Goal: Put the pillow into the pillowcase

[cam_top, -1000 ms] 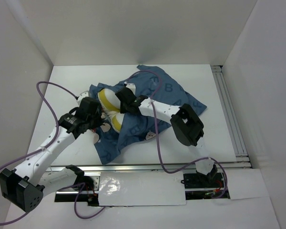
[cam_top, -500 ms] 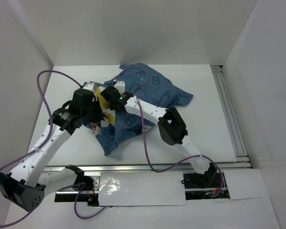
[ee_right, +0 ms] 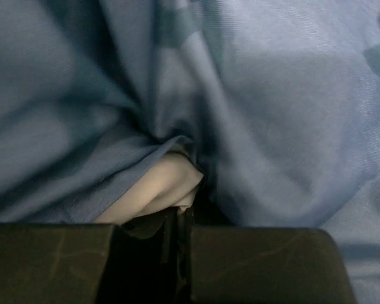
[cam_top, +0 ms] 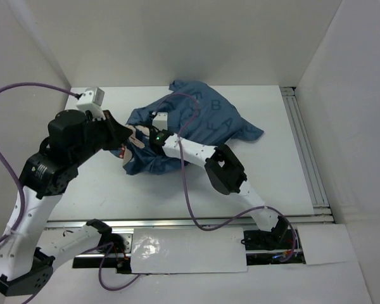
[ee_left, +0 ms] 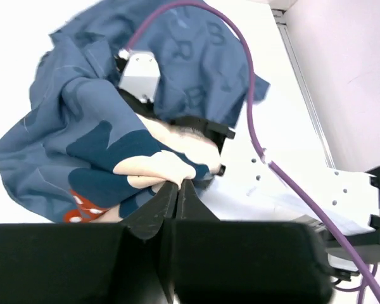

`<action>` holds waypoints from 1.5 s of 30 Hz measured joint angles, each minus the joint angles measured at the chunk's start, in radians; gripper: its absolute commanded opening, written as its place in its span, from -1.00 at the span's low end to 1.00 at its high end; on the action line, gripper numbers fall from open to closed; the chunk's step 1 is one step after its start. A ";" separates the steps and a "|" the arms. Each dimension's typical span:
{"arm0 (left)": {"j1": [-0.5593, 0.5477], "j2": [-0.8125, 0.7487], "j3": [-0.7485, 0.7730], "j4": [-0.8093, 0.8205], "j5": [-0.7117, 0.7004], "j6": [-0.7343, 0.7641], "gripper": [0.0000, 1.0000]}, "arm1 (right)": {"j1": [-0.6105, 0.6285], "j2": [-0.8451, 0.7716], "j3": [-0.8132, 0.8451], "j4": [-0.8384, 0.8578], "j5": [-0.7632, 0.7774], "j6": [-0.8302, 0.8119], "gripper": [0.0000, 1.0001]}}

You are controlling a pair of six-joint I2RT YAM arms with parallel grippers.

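Pillowcase (cam_top: 209, 117) bunched farther back, left gripper (ee_left: 177, 185) pinching it

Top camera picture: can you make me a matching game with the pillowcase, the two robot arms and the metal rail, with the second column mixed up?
Things:
1. pillowcase
2. left arm
3. right arm
4. metal rail

Place, colour or state:
A. runs along the table's right edge
B. blue with darker blue letters
C. its jaws are shut on the edge of the blue cloth
D. its wrist is low over the blue cloth

Right pairs: 1-B, 2-C, 3-D, 4-A
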 measured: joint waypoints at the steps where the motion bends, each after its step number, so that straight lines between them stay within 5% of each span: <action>1: 0.000 -0.006 0.006 -0.004 -0.003 -0.001 -0.93 | 0.010 -0.018 -0.032 0.006 0.027 0.003 -1.00; 5: -0.004 0.015 -0.026 0.003 -0.007 -0.027 -0.96 | 0.035 -0.133 -0.262 0.141 0.059 -0.020 -0.84; 9: -0.004 0.026 -0.156 0.055 -0.018 -0.061 -0.33 | 0.016 -0.300 -0.499 0.290 -0.051 -0.084 -0.09; 10: -0.004 0.021 -0.201 0.061 -0.023 -0.077 0.05 | 0.010 -0.337 -0.538 0.307 -0.082 -0.105 0.11; 16: -0.004 -0.032 -0.370 0.025 -0.090 -0.153 0.47 | -0.008 -0.498 -0.682 0.333 -0.243 -0.261 0.55; 21: -0.004 -0.006 -0.373 -0.012 -0.194 -0.211 0.97 | -0.011 -0.595 -0.733 0.325 -0.336 -0.352 0.63; 25: -0.004 0.051 -0.381 -0.014 -0.238 -0.238 1.00 | -0.015 -0.657 -0.743 0.315 -0.344 -0.397 0.63; 32: 0.032 0.220 -0.428 0.027 -0.275 -0.265 0.93 | -0.031 -0.742 -0.780 0.358 -0.382 -0.500 0.63; 35: 0.058 0.285 -0.455 0.061 -0.275 -0.263 0.75 | -0.036 -0.767 -0.811 0.408 -0.471 -0.565 0.63; 36: 0.067 0.303 -0.463 0.068 -0.274 -0.263 0.62 | -0.036 -0.768 -0.812 0.426 -0.506 -0.587 0.63; 39: 0.106 0.355 -0.491 0.111 -0.248 -0.257 -0.71 | -0.036 -0.764 -0.811 0.484 -0.613 -0.649 0.60; 40: 0.117 0.367 -0.499 0.123 -0.235 -0.257 -1.00 | -0.036 -0.756 -0.809 0.511 -0.652 -0.670 0.18; 42: 0.137 0.380 -0.513 0.143 -0.220 -0.254 -1.00 | -0.036 -0.732 -0.803 0.557 -0.716 -0.710 -0.16; 45: 0.161 0.381 -0.501 0.146 -0.212 -0.250 -1.00 | -0.037 -0.643 -0.766 0.600 -0.777 -0.734 -0.21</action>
